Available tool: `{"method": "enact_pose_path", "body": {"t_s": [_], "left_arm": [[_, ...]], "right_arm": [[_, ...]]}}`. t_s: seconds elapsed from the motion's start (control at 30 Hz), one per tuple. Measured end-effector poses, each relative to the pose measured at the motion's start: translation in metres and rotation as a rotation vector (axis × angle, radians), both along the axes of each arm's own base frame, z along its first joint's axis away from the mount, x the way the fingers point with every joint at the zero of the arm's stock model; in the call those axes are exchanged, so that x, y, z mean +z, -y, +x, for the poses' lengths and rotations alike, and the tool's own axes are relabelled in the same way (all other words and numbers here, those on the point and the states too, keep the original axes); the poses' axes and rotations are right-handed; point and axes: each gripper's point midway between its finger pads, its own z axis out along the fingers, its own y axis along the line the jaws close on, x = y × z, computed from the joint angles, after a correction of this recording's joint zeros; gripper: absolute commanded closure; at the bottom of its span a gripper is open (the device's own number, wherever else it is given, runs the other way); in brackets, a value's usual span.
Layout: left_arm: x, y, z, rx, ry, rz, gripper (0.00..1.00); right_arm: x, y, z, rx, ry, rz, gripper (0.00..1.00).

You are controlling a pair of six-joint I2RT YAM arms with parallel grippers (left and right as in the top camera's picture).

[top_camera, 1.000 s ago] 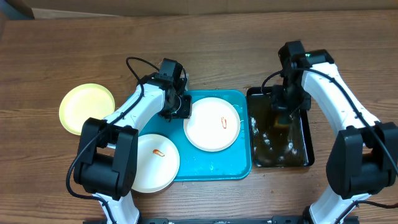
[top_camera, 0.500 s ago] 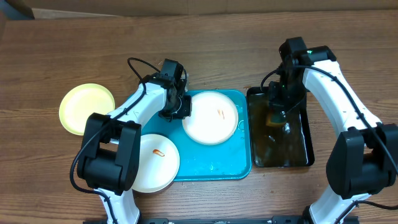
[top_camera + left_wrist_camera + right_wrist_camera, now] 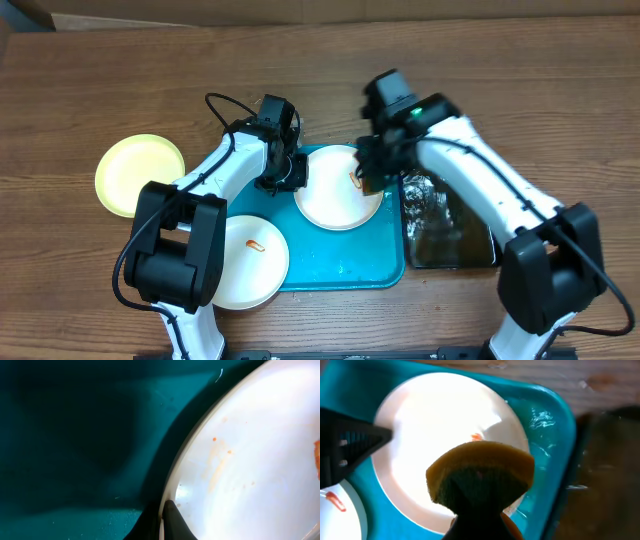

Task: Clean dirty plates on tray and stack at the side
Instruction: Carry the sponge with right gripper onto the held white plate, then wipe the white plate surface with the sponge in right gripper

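Now pinches a yellow sponge, dark green backing up, between the closed fingers of the right gripper, above the 2 o'clock rim of the white plate. Has swung over from the black tray at 3 o'clock, so looks ready to scrub the orange-red smear. Has also clamped the left gripper, spread a second ago, onto that plate's 9 o'clock rim, likely to steady it. Keeps the plate in the 12 o'clock half of the turquoise tray. Stretches the right arm toward 10 o'clock, the left arm toward 2 o'clock. Leaves a second white plate at the tray's 7 o'clock corner and a yellow-green plate off at 9 o'clock.
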Motion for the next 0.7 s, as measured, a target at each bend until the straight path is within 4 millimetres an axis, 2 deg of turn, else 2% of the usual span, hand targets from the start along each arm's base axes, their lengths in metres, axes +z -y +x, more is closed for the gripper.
{"method": "enact_pose_path", "body": {"t_s": [0.1,0.2,0.47,0.63,0.7], "left_arm": [[0.000,0.000,0.000,0.000,-0.001,0.001,0.92],[-0.001,0.000,-0.001,0.000,-0.005,0.001,0.92],[-0.001,0.000,-0.001,0.000,-0.005,0.002,0.92],[-0.001,0.000,-0.001,0.000,-0.005,0.002,0.92],[-0.001,0.000,-0.001,0.000,-0.005,0.002,0.92]], "right_arm": [[-0.001,-0.014,0.003,0.033,0.073,-0.035,0.96],[-0.008,-0.019,0.006,0.044,0.121,-0.059,0.96],[-0.040,-0.014,0.011,0.023,0.181,-0.072,0.96],[-0.051,-0.015,0.012,0.000,0.172,-0.068,0.96],[-0.061,-0.014,0.012,-0.016,0.150,-0.077,0.96]]}}
